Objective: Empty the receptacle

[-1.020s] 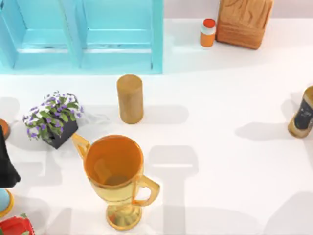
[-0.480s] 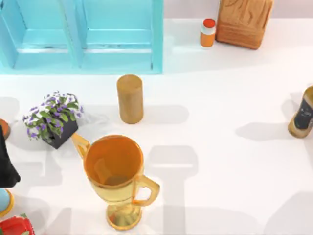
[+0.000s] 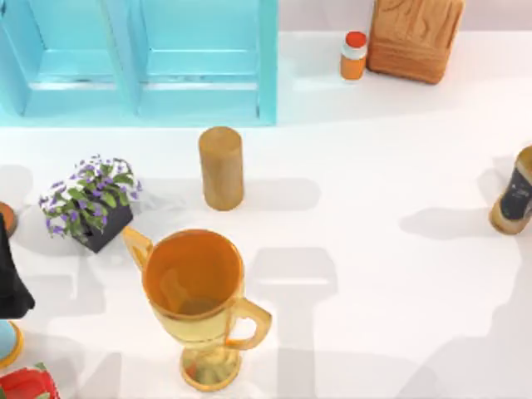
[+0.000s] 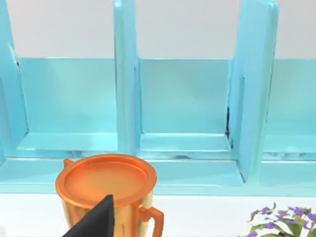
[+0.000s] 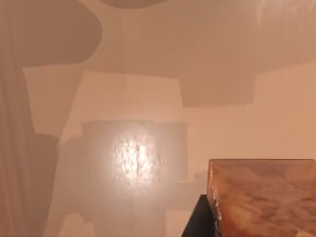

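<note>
The receptacle is an orange two-handled cup (image 3: 194, 278) on a gold foot, standing upright at the front middle of the table. Its opening faces up and I cannot make out what lies inside. In the left wrist view another orange cup (image 4: 106, 185) stands in front of the blue shelf, with a dark part of my left gripper (image 4: 96, 222) low in front of it. My left arm (image 3: 10, 278) is a black shape at the table's left edge, apart from the cup. A dark sliver of my right gripper (image 5: 196, 219) shows beside a wooden block (image 5: 261, 195).
A blue shelf unit (image 3: 137, 58) spans the back left. A wooden cylinder (image 3: 221, 166) stands behind the cup and a potted purple flower (image 3: 91, 204) to its left. An orange bottle (image 3: 353, 55) and a wooden block (image 3: 413, 37) sit at the back right, a dark-labelled bottle (image 3: 515, 193) at the right edge.
A shadow at the table's front right corner has spread and shifted. The cup, the other objects and my left arm have stayed where they were.
</note>
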Robot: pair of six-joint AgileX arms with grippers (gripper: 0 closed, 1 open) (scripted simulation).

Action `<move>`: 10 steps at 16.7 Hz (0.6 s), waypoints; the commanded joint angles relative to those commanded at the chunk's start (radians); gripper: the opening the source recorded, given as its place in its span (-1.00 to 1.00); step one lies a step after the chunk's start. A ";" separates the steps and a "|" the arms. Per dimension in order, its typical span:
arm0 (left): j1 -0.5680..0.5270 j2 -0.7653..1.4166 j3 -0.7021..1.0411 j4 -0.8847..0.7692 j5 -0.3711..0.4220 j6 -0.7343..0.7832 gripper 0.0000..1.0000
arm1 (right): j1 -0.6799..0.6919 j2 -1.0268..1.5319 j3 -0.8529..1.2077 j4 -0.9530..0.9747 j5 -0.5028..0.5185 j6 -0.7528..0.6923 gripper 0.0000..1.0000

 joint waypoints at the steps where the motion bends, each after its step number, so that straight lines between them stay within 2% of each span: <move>1: 0.000 0.000 0.000 0.000 0.000 0.000 1.00 | 0.003 -0.040 0.040 -0.052 0.013 0.003 -1.00; 6: 0.000 0.000 0.000 0.000 0.000 0.000 1.00 | -0.001 -0.105 0.254 -0.330 0.019 -0.002 -1.00; 10: 0.000 0.000 0.000 0.000 0.000 0.000 1.00 | -0.020 -0.039 0.290 -0.406 -0.031 -0.027 -1.00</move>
